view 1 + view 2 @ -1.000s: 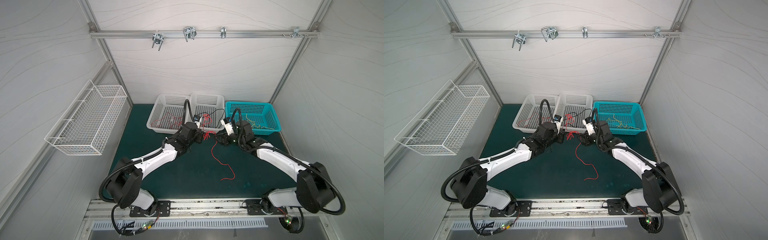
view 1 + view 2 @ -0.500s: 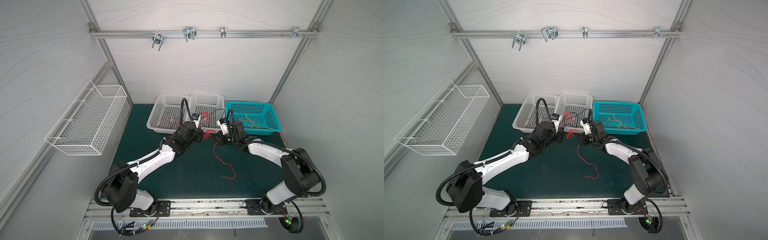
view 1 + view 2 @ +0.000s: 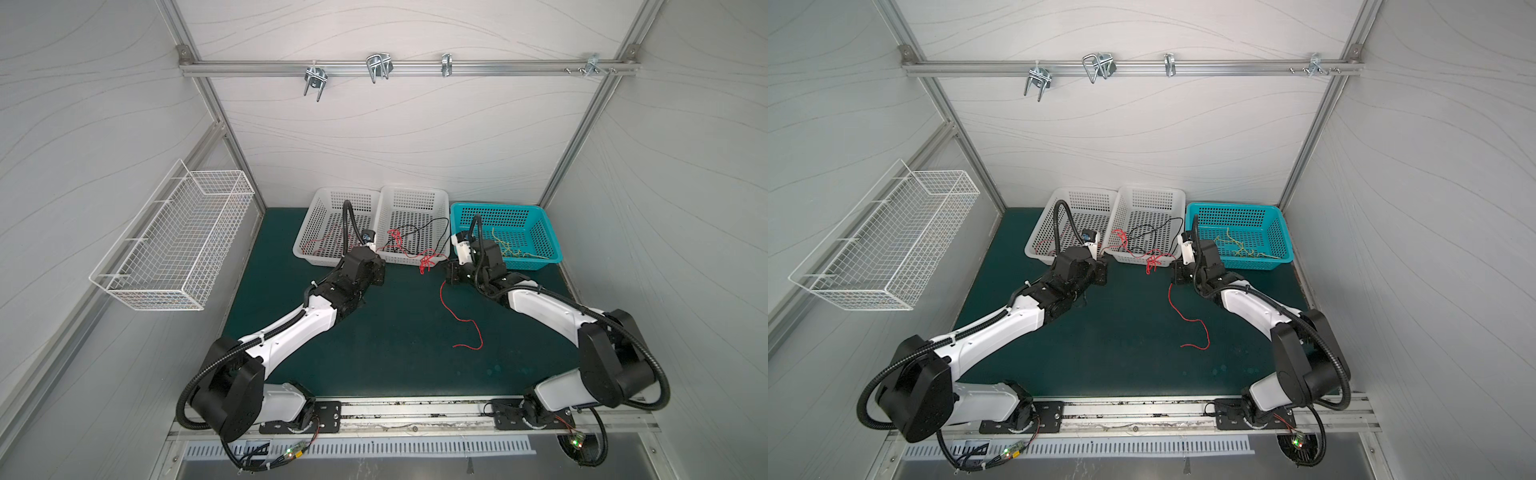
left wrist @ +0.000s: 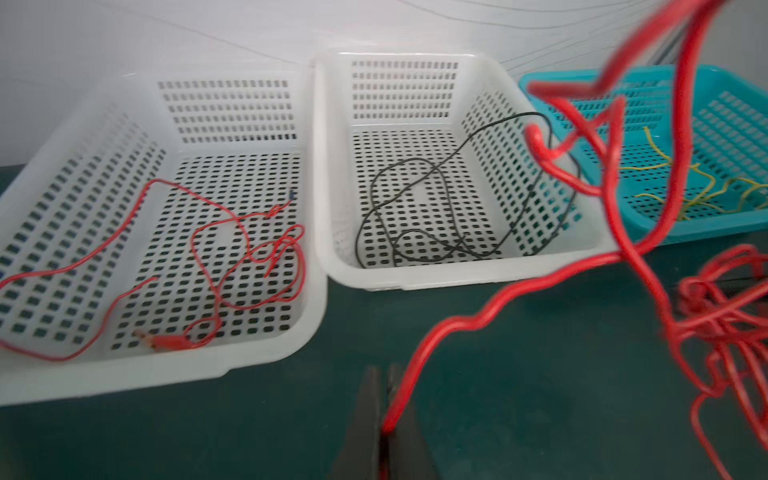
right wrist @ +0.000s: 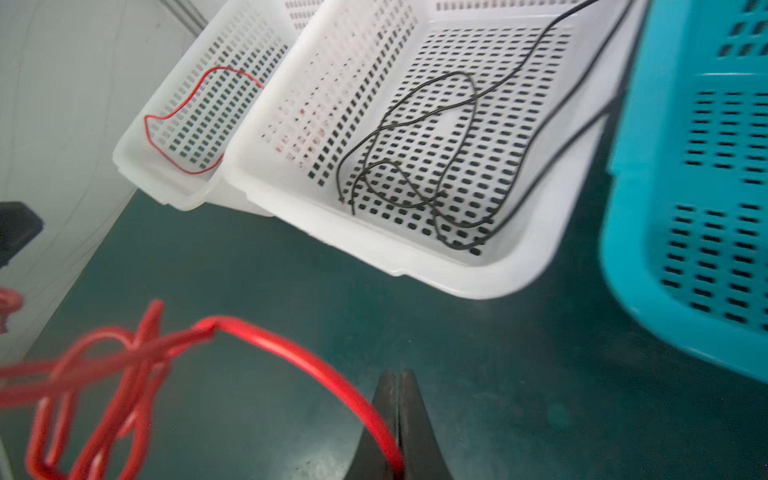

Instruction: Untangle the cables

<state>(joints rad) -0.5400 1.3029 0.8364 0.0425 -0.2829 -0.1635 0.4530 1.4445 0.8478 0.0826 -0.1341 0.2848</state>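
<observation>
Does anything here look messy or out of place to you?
Yes. A knotted clump of red cable hangs over the front rim of the middle white basket, its loose tail trailing across the green mat. Both grippers pinch it.

Your two arms reach forward, low and angled inward, left gripper and right gripper both clamped tight.

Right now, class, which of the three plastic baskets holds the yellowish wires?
The teal basket, rightmost in the row. Both white baskets hold red or black wires instead.
</observation>
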